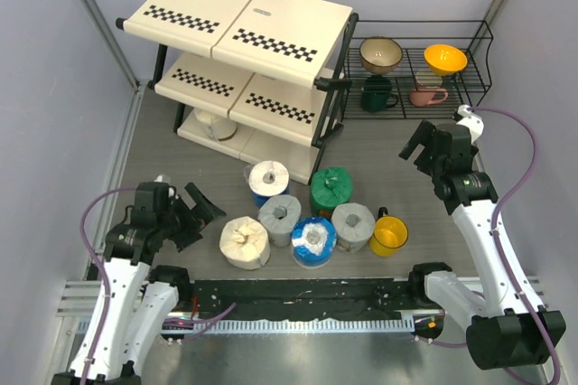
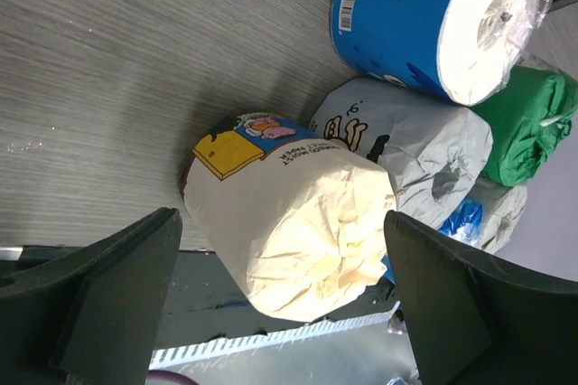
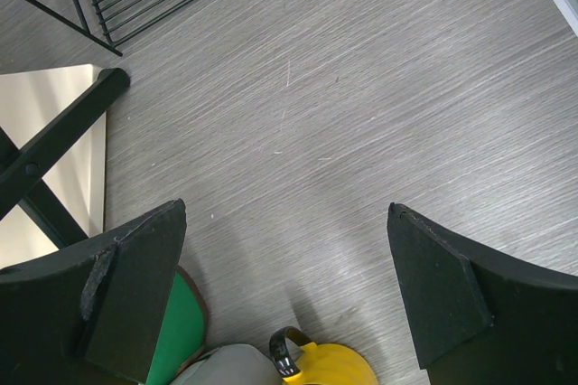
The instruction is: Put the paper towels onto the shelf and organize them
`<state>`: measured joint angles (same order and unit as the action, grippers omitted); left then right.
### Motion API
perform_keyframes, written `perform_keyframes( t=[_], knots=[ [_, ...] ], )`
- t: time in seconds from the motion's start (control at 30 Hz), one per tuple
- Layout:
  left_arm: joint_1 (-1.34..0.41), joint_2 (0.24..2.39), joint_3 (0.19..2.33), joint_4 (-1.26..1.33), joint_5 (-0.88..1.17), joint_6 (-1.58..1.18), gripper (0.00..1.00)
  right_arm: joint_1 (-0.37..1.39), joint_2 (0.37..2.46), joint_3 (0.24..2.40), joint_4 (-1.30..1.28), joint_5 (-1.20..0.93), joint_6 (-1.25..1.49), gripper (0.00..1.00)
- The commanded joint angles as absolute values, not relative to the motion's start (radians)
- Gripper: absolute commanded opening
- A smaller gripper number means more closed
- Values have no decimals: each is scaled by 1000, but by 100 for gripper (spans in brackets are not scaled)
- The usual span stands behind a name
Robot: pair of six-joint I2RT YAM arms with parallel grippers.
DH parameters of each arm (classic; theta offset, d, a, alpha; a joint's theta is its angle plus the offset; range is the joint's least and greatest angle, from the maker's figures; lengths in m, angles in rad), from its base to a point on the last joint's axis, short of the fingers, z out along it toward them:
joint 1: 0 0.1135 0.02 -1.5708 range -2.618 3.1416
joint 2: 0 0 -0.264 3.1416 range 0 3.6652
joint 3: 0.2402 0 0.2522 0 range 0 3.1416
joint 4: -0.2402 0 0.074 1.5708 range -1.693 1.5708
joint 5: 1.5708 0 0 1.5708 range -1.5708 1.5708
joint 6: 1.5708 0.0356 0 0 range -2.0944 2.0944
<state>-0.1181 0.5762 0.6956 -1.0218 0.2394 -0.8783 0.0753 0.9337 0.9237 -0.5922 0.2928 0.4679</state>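
Six paper towels [image 1: 313, 240] clustered on table [image 1: 379, 145] in front of shelf [image 1: 237, 19], wrappers crinkled, tops twisted. Seventh roll [image 1: 215, 125], cream, sits on bottom tier. Left hand [image 2: 280, 249] spread wide, nearest cream roll [image 2: 298, 222] framed between its fingers, untouched, nothing grasped. Right hand [image 3: 289, 231] likewise spread wide, empty, above table beside yellow mug [image 3: 330, 362].
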Motion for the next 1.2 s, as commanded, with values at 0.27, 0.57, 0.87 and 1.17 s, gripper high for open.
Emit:
perform_keyframes(
  t=[0.27,0.57,0.87,1.17],
  knots=[
    [-362,687,747,-923,8,-971,100,75,924,937,-561,264,489,98],
    [-377,635,673,-916,40,-994,95,77,936,936,-560,255,495,98],
    [-439,641,681,-916,14,-976,91,77,936,931,-560,256,500,98],
    [-538,647,680,-934,-87,-1017,91,75,930,914,-557,253,506,98]
  ],
)
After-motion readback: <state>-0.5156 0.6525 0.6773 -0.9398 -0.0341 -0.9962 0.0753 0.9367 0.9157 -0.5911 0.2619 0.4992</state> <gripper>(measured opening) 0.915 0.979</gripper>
